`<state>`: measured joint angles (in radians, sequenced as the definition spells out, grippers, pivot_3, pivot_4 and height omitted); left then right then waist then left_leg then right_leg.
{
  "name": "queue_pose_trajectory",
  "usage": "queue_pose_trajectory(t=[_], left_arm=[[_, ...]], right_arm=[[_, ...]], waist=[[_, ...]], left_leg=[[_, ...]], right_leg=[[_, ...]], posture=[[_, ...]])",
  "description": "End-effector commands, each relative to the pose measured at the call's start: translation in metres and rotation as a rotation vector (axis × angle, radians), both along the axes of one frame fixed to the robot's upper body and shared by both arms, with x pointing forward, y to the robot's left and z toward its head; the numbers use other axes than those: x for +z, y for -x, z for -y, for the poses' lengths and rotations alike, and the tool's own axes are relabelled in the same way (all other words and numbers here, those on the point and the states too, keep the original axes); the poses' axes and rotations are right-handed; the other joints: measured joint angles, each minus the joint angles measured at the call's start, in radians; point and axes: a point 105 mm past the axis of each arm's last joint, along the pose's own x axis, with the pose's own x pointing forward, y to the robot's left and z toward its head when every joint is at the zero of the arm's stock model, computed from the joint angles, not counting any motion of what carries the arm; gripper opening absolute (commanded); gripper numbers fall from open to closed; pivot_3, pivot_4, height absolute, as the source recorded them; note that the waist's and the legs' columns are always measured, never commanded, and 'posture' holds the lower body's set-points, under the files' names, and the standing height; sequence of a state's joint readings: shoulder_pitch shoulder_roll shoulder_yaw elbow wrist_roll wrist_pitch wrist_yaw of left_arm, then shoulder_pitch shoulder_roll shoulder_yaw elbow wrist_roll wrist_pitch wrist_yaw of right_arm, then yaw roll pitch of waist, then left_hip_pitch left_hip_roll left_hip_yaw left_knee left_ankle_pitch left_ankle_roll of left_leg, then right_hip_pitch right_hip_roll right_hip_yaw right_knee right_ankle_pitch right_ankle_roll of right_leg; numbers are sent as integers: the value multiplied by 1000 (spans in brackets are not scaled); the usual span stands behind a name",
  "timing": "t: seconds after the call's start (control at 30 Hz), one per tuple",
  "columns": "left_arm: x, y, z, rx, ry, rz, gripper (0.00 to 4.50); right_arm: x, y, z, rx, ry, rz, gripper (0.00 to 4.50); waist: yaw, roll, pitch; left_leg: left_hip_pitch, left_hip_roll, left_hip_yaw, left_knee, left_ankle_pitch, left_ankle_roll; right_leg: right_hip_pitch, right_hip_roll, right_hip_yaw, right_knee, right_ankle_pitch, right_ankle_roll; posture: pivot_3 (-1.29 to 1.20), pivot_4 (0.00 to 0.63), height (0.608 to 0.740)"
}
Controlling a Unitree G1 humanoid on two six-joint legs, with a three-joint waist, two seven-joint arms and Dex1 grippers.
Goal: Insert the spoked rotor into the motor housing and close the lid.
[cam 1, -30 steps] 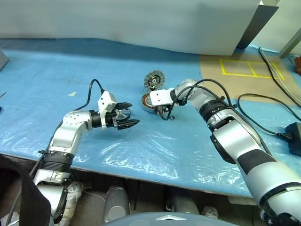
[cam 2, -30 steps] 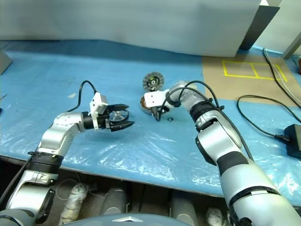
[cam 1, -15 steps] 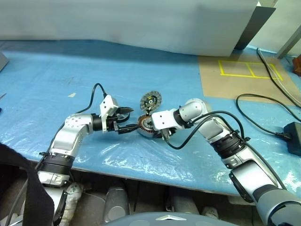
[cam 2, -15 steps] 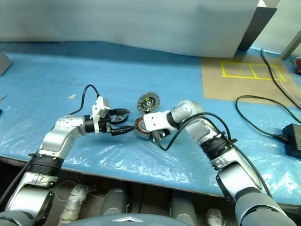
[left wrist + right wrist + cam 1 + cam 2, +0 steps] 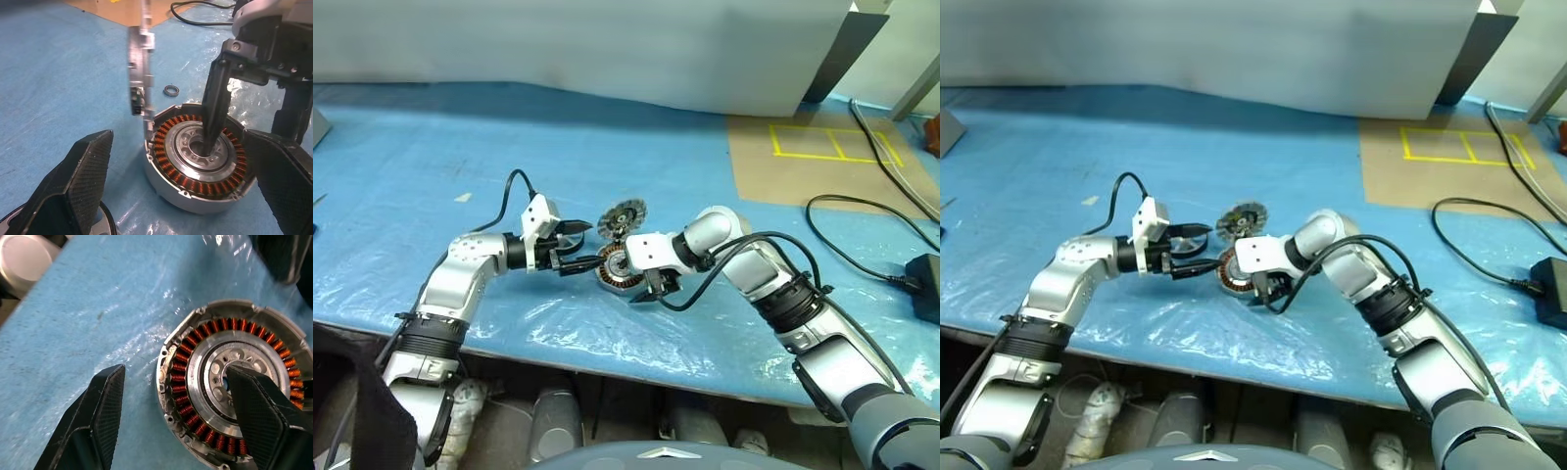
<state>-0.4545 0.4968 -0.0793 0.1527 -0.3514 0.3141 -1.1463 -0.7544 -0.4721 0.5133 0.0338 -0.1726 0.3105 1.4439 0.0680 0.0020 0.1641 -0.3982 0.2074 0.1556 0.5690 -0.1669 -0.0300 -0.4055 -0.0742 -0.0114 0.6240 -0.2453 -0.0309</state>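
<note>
A: What has changed since a second ago?

B: The right gripper (image 5: pixel 644 291) has been drawn back toward the table's near edge, with the motor housing (image 5: pixel 616 271) brought along; the lid (image 5: pixel 621 217) is now seen tilted on edge just beyond the housing.

A: And the head views?

B: The left gripper (image 5: pixel 576 246) is seen spread, empty, just beside the housing.

A: The left wrist view?

B: One right finger (image 5: pixel 215 105) is seen set into the housing's hub.

A: The right wrist view?

B: The copper windings (image 5: pixel 182 394) are seen between spread fingers, one finger outside the rim; the spoked rotor cannot be made out.
</note>
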Motion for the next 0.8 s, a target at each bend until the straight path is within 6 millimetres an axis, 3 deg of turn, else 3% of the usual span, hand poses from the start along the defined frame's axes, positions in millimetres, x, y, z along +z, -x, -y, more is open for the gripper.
queue_pose_trajectory(t=[0.03,0.17,0.27,0.33,0.5,0.6,0.7,0.8], left_arm=[[9,-1,2,-22,1,38,4500],[10,-1,1,-23,2,42,4500],[11,4,1,-32,-2,40,4500],[11,6,0,-36,-6,37,4500],[12,8,-6,-44,-21,28,4500],[15,6,-6,-45,-24,29,4500],[16,4,-4,-57,-32,29,4500],[16,3,-3,-68,-41,34,4500]], right_arm=[[38,4,-2,43,-83,6,3411],[49,-1,14,-75,-175,-39,3411],[41,-6,47,-250,-220,-30,3411],[36,-6,58,-325,-240,-22,3411],[35,-22,80,-695,-526,18,3411],[13,-25,81,-826,-575,49,3411],[-24,-20,77,-893,-522,23,3411],[-43,-24,83,-984,-527,35,3411]], waist=[[0,0,0],[4,0,0],[16,0,0],[24,0,0],[22,0,0],[24,0,0],[25,0,0],[24,0,0]], left_leg=[[-1,0,0,0,0,1],[-1,0,0,0,1,2],[-3,0,0,0,1,2],[-3,0,0,0,1,1],[-1,1,0,-1,0,-1],[1,0,1,-2,0,-1],[0,-1,1,-2,0,-1],[0,-1,1,-3,0,-2]], right_leg=[[-1,0,0,0,0,0],[0,0,-1,0,0,0],[0,-1,-2,-1,0,0],[0,-1,-2,-1,0,0],[-2,1,-1,0,0,0],[-1,0,0,0,0,0],[-1,-1,1,-1,0,0],[-1,-1,1,-1,0,0]], posture=[[0,150,740],[0,150,740],[0,150,740],[0,150,740],[0,150,740],[0,150,740],[0,150,740],[0,150,740]])
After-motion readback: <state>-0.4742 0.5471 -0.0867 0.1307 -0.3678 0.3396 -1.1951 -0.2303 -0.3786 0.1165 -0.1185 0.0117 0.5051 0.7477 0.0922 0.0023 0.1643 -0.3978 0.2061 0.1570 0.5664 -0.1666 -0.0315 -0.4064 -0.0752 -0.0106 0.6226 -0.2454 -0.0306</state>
